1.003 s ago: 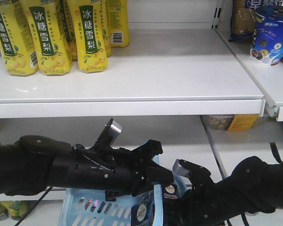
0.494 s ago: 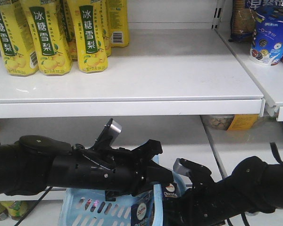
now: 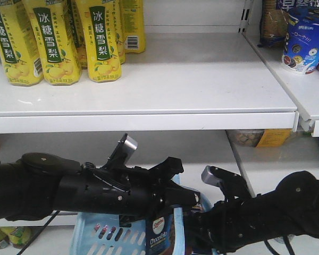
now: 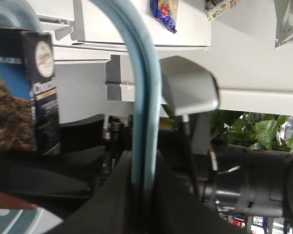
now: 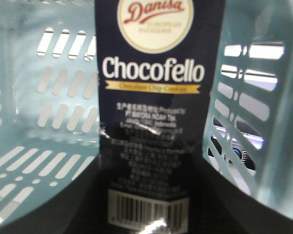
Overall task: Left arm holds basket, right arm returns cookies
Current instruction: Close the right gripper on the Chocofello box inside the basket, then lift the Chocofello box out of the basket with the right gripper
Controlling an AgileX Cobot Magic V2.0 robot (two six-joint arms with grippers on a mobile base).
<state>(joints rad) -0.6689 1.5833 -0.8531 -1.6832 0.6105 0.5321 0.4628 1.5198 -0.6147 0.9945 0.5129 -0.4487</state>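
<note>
The light blue basket (image 3: 114, 236) hangs at the bottom of the front view, below the shelf. My glossy left gripper (image 3: 176, 197) is shut on its pale blue handle (image 4: 145, 97), and the jaws pinch that handle (image 4: 144, 183) from both sides. The cookies (image 5: 151, 112), a dark Chocofello carton, stand inside the basket (image 5: 44, 122) between the dark jaws of my right gripper (image 5: 149, 209), which is shut on the carton. In the front view the carton (image 3: 158, 236) shows beside the handle, and the right arm's grey fingertip (image 3: 211, 174) sticks up to its right.
Yellow drink bottles (image 3: 53, 42) stand at the back left of the upper white shelf (image 3: 202, 85). A round blue cookie tub (image 3: 304, 40) sits on the neighbouring shelf to the right. Packets (image 3: 260, 138) lie on the lower shelf. The shelf's front edge (image 3: 143, 123) runs above both arms.
My right arm has shifted to the right and its grey fingertip has risen slightly. The carton has moved in the basket and now shows its logo face. The left arm is still, but the basket has shifted slightly.
</note>
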